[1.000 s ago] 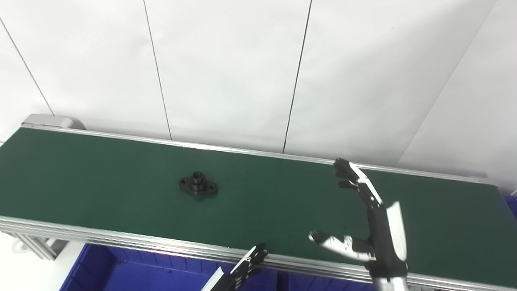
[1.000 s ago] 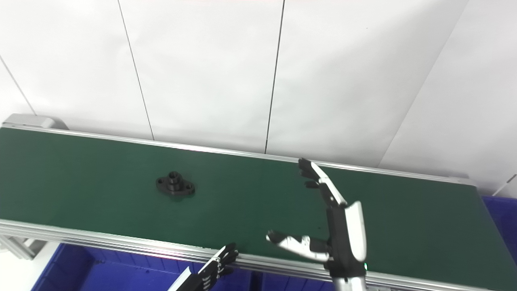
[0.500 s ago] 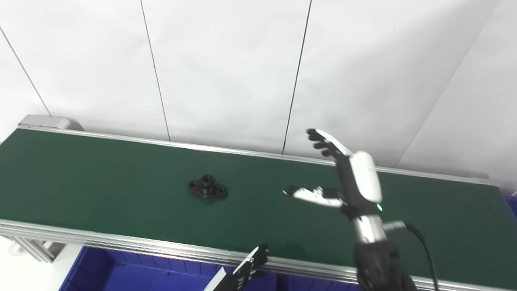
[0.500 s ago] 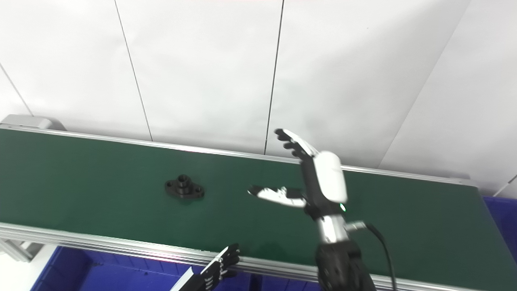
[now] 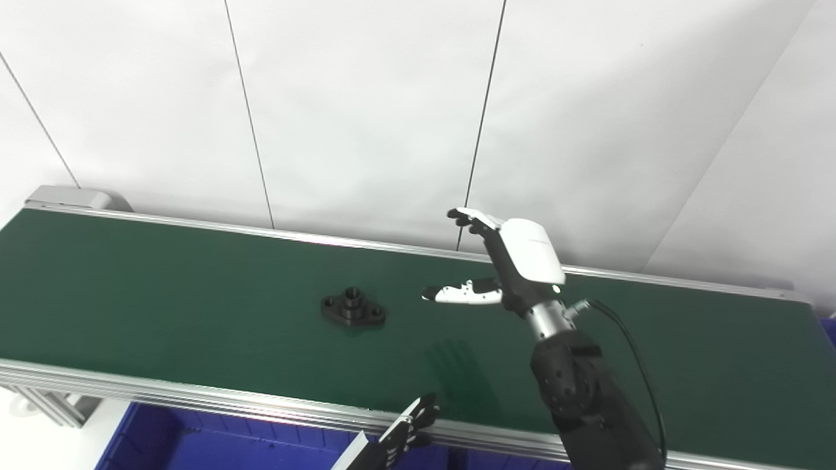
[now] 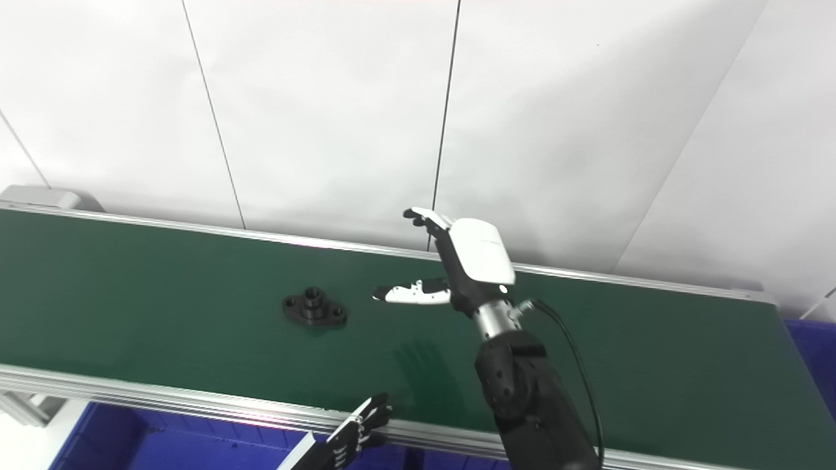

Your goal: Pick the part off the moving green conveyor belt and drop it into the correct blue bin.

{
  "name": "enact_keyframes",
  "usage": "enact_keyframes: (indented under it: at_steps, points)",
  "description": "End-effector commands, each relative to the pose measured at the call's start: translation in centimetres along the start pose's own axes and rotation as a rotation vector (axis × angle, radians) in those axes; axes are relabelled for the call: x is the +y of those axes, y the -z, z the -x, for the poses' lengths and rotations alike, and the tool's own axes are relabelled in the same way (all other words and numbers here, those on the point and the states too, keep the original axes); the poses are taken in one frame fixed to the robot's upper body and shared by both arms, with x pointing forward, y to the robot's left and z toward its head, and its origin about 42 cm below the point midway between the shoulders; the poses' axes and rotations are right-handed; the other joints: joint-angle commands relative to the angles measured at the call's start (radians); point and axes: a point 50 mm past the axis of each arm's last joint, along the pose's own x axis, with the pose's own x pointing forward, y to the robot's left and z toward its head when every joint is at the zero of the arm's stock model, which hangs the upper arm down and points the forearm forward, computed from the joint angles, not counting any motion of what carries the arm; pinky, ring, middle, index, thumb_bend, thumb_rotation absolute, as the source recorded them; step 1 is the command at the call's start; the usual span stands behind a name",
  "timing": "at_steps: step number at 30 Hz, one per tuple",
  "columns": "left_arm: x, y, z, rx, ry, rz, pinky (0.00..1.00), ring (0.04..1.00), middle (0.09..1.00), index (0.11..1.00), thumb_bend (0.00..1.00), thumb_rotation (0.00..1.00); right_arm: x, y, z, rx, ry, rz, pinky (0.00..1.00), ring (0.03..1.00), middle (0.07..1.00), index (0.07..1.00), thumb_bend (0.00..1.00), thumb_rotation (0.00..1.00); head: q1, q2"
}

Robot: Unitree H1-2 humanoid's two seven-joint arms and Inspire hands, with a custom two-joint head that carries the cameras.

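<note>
- Right hand (image 5: pixel 516 261) hangs over the belt (image 5: pixel 163 287), holding nothing, thumb stuck out toward the part (image 5: pixel 353 308) and fingers (image 5: pixel 471 219) spread above it. I hold it wide like this, I judge, so the part can ride in between thumb and fingers.
- Part lies flat on the belt to the left of my right hand, near but apart from it: a black flange with a raised hub in the middle.
- My hand's shadow falls on the belt below it, so the hand is up off the surface, not touching.
- Left hand (image 5: pixel 408 434) sits low at the belt's near rail (image 5: pixel 196 398), only its fingers and part of its back in view; I cannot tell whether it is released or clenched.
- Blue bin (image 5: pixel 196 444) shows below the rail; the part of it I can see holds nothing.
- Another bin's edge (image 6: pixel 813 346) peeks out at the belt's right end; its inside is hidden.
</note>
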Motion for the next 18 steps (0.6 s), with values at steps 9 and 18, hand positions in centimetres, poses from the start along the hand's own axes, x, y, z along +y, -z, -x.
enact_keyframes:
  at_steps: [9,18]
  points:
    - [-0.3,-1.1,-0.8,-0.061,-0.016,-0.008,0.88,0.957,0.948,0.990,0.96,0.69,-0.5,-0.3,-3.2,0.017,-0.040,0.066,0.65,0.740,0.779,0.809,0.91,0.55,0.002,-0.015]
    - [-0.4,-1.1,-0.8,-0.060,-0.012,-0.001,0.88,0.959,0.960,0.993,0.97,0.69,2.9,-1.0,-2.4,0.011,-0.077,0.072,0.61,0.674,0.736,0.813,0.93,0.55,0.007,-0.006]
